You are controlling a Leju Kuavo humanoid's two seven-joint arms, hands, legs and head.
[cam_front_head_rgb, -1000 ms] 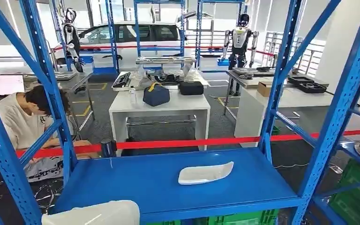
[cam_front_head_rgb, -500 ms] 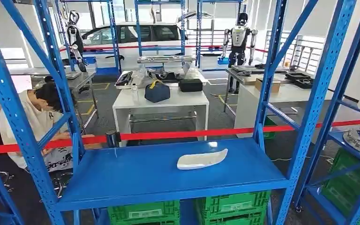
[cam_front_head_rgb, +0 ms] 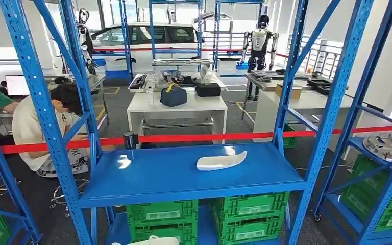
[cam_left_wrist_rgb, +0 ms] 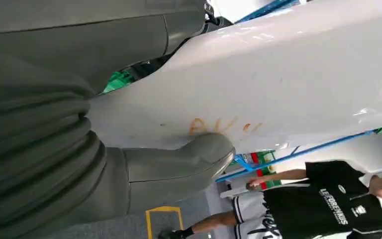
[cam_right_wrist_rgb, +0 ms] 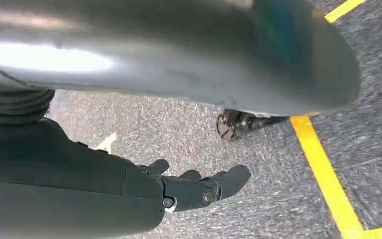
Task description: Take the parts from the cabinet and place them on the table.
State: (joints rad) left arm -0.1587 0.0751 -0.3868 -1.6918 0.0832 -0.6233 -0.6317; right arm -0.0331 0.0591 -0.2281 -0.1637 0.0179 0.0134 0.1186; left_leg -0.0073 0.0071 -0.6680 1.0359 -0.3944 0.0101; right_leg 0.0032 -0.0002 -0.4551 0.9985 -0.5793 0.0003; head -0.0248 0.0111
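A white curved part (cam_front_head_rgb: 220, 161) lies on the blue cabinet shelf (cam_front_head_rgb: 153, 178), right of its middle. My left hand (cam_left_wrist_rgb: 54, 124) grips a second, large white part (cam_left_wrist_rgb: 288, 84), with the thumb (cam_left_wrist_rgb: 179, 164) pressed against its surface near orange markings. The top edge of that held part (cam_front_head_rgb: 150, 241) peeks in at the bottom of the head view. My right hand (cam_right_wrist_rgb: 179, 191) hangs over the grey floor with fingers loosely apart, holding nothing.
Green crates (cam_front_head_rgb: 158, 217) sit under the shelf. A red tape barrier (cam_front_head_rgb: 184, 138) runs behind the rack, with a crouched person (cam_front_head_rgb: 35, 127) at left and a white table (cam_front_head_rgb: 176, 109) beyond. Another rack (cam_front_head_rgb: 388, 145) stands right. A yellow floor line (cam_right_wrist_rgb: 323, 169) passes near my right hand.
The whole head view has shifted: the rack now looks farther off and the crates below it show. The held white part has sunk to the picture's bottom edge.
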